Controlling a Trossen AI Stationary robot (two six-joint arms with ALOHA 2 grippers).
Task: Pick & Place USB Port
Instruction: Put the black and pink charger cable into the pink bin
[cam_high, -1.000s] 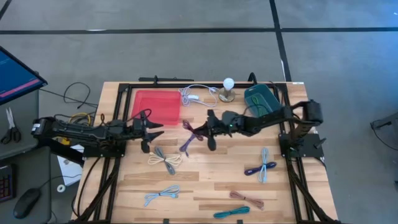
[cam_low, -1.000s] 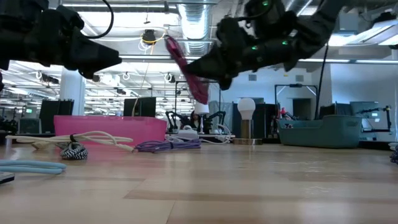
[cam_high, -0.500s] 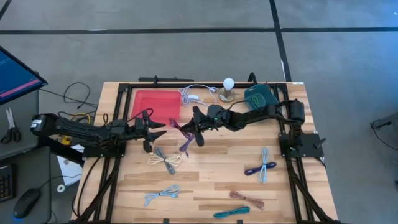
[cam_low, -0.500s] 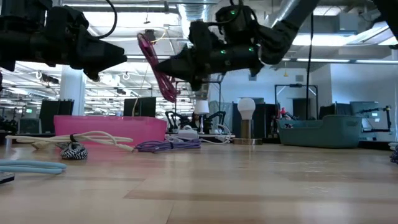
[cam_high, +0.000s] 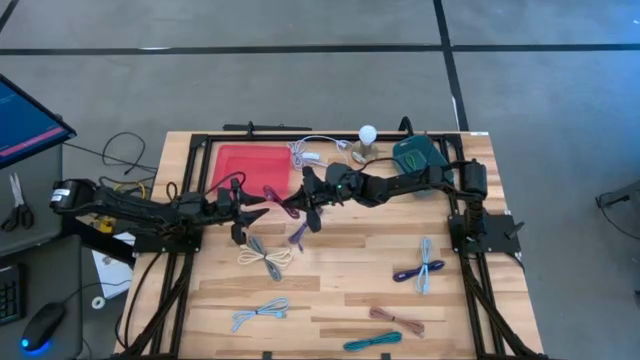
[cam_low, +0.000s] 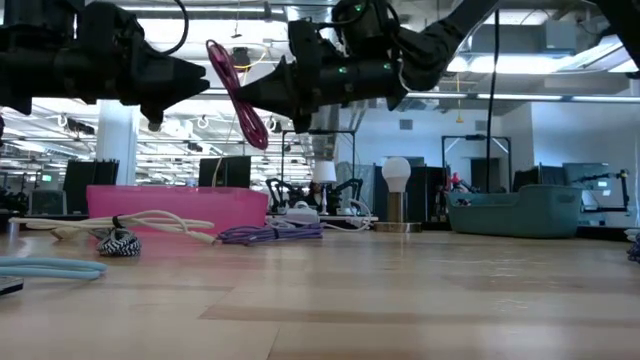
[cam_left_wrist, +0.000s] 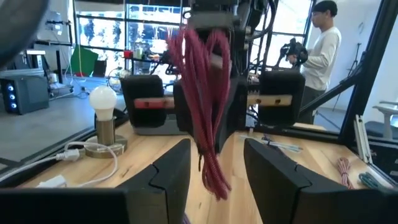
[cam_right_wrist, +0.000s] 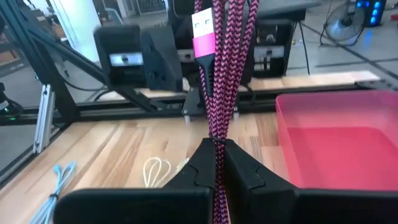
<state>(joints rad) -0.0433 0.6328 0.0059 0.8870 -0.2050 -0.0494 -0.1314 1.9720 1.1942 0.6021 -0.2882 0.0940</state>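
A magenta braided USB cable bundle (cam_low: 238, 95) is up in the air over the table's middle, just right of the red tray (cam_high: 250, 168). My right gripper (cam_high: 299, 200) reaches in from the table's right and is shut on it. The bundle's plug (cam_right_wrist: 202, 30) shows in the right wrist view. My left gripper (cam_high: 256, 206) is open and level, facing the right one. The bundle (cam_left_wrist: 205, 112) hangs just ahead of its two spread fingers, apart from them. My right gripper pinches the cable bundle near its middle (cam_right_wrist: 217, 146) between its two fingers. The fingers come level from the table's right and lie across the strands. The bundle is lifted clear of the table and tilted, with one looped end above the fingers and the other (cam_low: 258, 140) below.
At the far edge are a light bulb on a stand (cam_high: 367, 135), a teal bin (cam_high: 415, 155) and a white cord (cam_high: 310, 152). A purple cable (cam_high: 298, 235) lies under the grippers. Several more bundled cables lie nearer, among them a white one (cam_high: 265, 255) and a light blue one (cam_high: 260, 312).
My right gripper has carried the magenta cable toward the table's left, closing on my left gripper and the red tray. The bundle has stayed lifted and kept its tilt while travelling. My left gripper has kept open and nearly still.
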